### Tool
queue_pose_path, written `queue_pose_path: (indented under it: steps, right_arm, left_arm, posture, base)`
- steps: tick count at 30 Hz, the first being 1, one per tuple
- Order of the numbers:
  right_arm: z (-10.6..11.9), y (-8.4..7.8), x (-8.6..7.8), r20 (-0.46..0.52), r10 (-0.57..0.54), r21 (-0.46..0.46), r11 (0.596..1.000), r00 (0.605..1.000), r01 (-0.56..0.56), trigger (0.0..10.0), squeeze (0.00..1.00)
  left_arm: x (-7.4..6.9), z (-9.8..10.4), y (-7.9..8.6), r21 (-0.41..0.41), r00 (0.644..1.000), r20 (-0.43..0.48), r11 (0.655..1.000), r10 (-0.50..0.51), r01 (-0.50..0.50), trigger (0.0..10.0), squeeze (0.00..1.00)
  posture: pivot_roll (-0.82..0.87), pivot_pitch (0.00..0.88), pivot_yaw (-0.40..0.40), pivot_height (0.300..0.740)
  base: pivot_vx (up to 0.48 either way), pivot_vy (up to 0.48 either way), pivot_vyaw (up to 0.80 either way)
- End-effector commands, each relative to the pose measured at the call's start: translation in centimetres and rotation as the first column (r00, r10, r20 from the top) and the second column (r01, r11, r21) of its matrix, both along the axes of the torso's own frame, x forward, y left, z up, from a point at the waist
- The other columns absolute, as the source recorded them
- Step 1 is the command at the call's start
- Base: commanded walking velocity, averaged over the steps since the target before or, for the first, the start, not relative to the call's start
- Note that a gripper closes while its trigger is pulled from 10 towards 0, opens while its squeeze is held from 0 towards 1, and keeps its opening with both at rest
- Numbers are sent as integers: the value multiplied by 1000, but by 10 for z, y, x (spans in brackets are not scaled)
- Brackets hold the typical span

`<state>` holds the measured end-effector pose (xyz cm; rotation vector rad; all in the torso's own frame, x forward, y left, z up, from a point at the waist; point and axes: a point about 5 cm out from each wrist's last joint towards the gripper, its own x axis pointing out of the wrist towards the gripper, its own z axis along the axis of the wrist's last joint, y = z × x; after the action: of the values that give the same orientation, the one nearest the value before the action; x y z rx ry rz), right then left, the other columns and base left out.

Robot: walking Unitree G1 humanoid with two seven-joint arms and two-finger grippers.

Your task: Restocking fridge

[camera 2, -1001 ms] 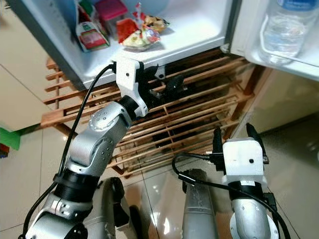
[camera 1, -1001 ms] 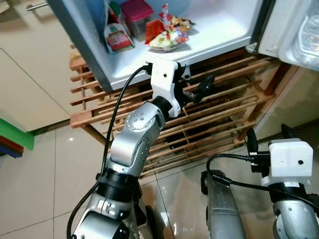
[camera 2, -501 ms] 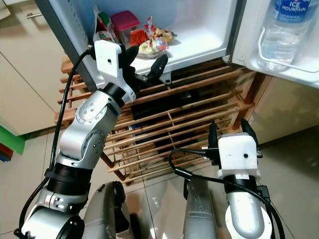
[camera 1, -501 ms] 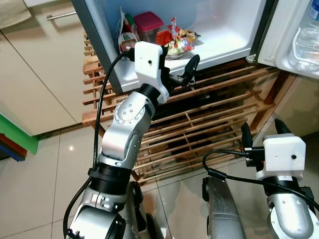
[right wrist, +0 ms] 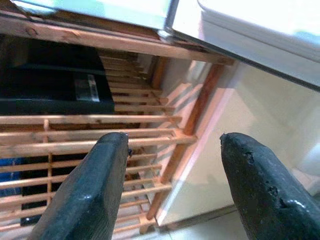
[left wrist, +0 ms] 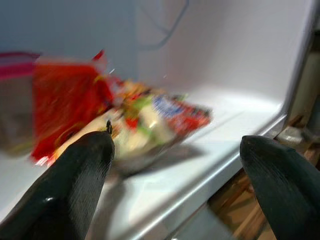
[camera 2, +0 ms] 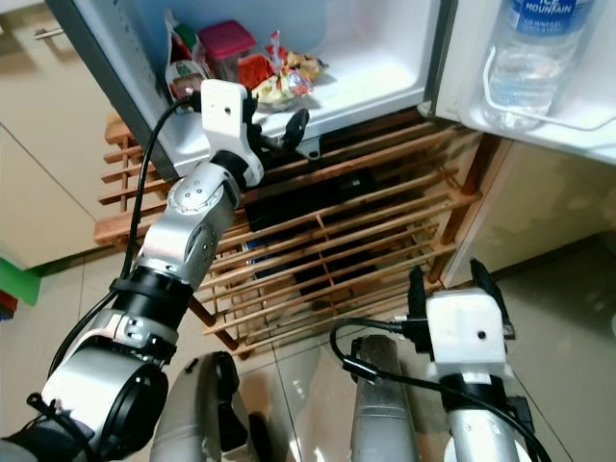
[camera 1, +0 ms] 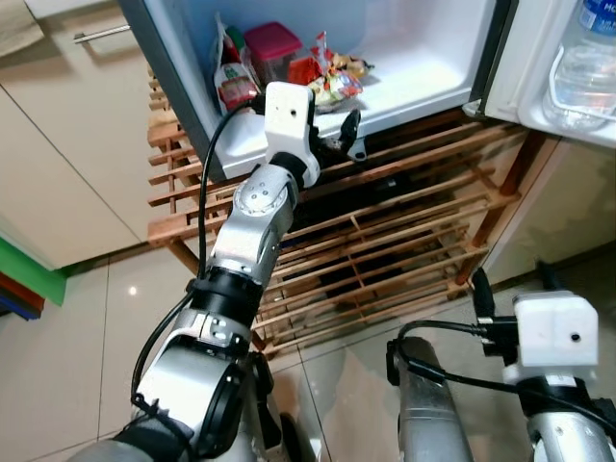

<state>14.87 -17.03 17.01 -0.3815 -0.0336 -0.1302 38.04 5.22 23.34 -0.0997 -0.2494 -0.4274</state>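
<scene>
The fridge stands open, and its white bottom shelf holds a colourful snack bag, a pink-lidded box and a red and green packet. My left gripper is raised at the shelf's front lip, just short of the snack bag. It is open with nothing between its black fingers. My right gripper hangs low before the wooden rack, open and empty.
A slatted wooden rack with dark items inside carries the fridge. The fridge door hangs open on the right with a water bottle in its shelf. Beige cabinets stand left over a glossy tiled floor.
My left gripper rose from in front of the wooden rack to the fridge shelf's front lip, near the snack bag. The camera shifted. The right arm stayed low.
</scene>
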Motion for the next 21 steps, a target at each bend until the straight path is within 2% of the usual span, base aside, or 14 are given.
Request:
queue_pose_path:
  steps: [1,7,13,18,21]
  right_arm:
    - [6,3,-6,18,2,2,1000,1000,-2,10000,0]
    - [7,1,-14,11,-40,6,999,999,39,10000,0]
    - [8,2,-22,1,-73,13,997,997,73,10000,0]
    - [9,3,-29,-12,-89,9,996,996,89,10000,0]
    - [9,3,-33,-19,-101,1,995,995,101,10000,0]
  left_arm:
    - [4,-1,5,-23,1000,-1,999,22,-22,10000,0]
    - [9,-1,4,-40,1000,4,999,15,-15,10000,0]
    - [16,-3,-3,-17,1000,-6,1000,4,-4,10000,0]
    - [22,9,-11,-5,1000,0,1000,10,-10,10000,0]
    - [24,19,-17,-25,1000,7,1000,4,-4,10000,0]
  posture:
    - [-390,193,186,583]
    - [-408,204,207,583]
    - [-436,229,231,583]
    - [-459,250,244,583]
    - [-475,258,252,583]
  base:
    - [0,0,0]
    - [0,0,0]
    - [0,0,0]
    - [0,0,0]
    - [0,0,0]
